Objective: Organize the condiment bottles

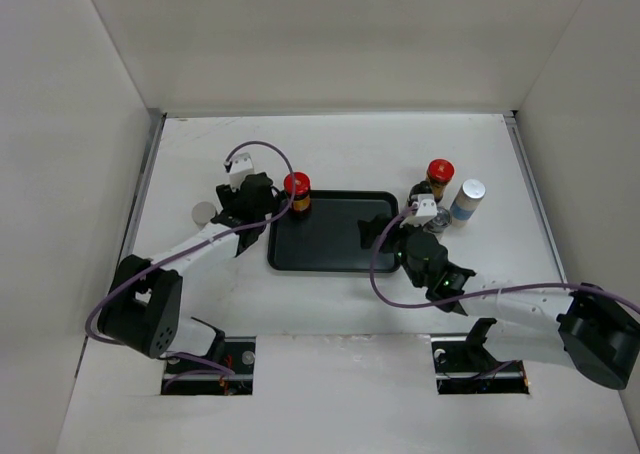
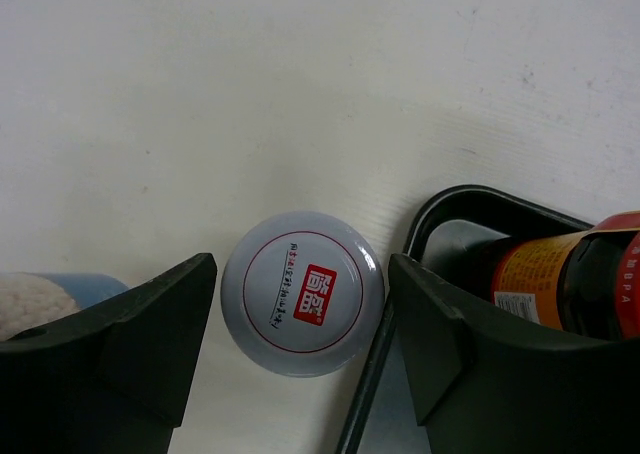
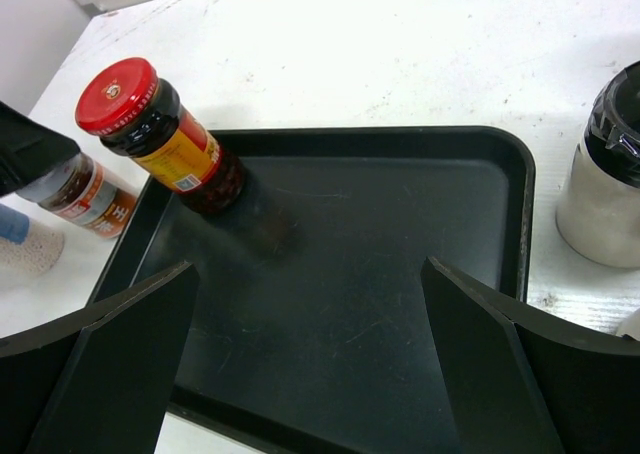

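White walls [image 1: 300,34] close in a white surface [image 1: 350,144] on the left, far and right sides. At the near edge the surface has two cut-outs where the arm bases sit.

Far left on the surface stands the white bottle [image 1: 204,212], seen from above as a pale round top. Just right of it the left jaws are spread wide. One stands on each side of the brown pale-lidded bottle [image 2: 302,292], with a gap on both sides, so nothing is gripped. That bottle's lid carries a red logo, and it stands on the surface just outside the far-left corner of the black tray [image 1: 330,249].

Inside that same corner stands a red-capped amber bottle [image 1: 296,192]. The rest of the tray floor is bare and scuffed.

The right jaws hang over the near right part of the tray, wide apart and holding nothing.

Right of the tray, on the surface, a black-capped bottle [image 3: 605,189] stands just beside the tray's right rim. The second red-capped amber bottle [image 1: 440,174] is behind it, and the white-capped blue-labelled bottle [image 1: 466,202] is farthest right.
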Controlling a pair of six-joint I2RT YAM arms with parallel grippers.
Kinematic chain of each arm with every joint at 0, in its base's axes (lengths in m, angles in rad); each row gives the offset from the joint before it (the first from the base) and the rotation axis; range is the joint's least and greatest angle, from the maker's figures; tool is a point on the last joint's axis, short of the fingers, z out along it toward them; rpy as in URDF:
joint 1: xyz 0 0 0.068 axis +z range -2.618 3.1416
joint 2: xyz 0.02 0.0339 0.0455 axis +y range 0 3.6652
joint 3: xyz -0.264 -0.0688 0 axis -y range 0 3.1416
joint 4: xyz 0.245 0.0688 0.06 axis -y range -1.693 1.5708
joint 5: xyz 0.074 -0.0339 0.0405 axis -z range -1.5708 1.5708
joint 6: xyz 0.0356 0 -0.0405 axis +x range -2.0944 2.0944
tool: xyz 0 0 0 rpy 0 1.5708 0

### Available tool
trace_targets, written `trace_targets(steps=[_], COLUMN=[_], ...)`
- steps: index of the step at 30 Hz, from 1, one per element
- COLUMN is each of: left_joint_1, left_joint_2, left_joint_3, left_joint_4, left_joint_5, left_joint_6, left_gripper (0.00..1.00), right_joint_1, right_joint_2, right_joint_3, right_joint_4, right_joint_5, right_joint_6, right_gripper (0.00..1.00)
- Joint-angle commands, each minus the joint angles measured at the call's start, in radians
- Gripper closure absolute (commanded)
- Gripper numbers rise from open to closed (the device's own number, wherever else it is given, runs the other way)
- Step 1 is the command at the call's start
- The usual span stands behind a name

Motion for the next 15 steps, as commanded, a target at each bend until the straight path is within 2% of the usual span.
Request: trace_targets(steps=[1, 8, 11, 15], left_joint_1=[0.005, 0.005, 0.002, -0.052], left_joint_2=[0.005, -0.024, -0.042, -0.182], left_joint_3=[-0.014, -0.020, -0.025, 0.001], left_joint_4=[0.052, 0.041, 0.037, -0.005], left_joint_5=[0.026, 0.039, 0.043, 0.001], left_joint_6=[-0.023, -0.030, -0.033, -0.023], left_gripper=[0.35, 0.43, 0.59, 0.65], right_joint_1=[-0.003, -0.006, -0.009, -0.010], right_joint_2=[-0.028, -0.049, -0.063, -0.095], right_joint_3=[0.016, 0.011, -0.001, -0.003], right_joint_4=[0.053, 0.050, 0.056, 0.047], right_joint_5=[-0.001, 0.002, 0.005, 0.005], right_joint_6=[0.003, -0.001, 0.005, 0.000], right_gripper=[0.00, 0.00, 0.00, 0.00])
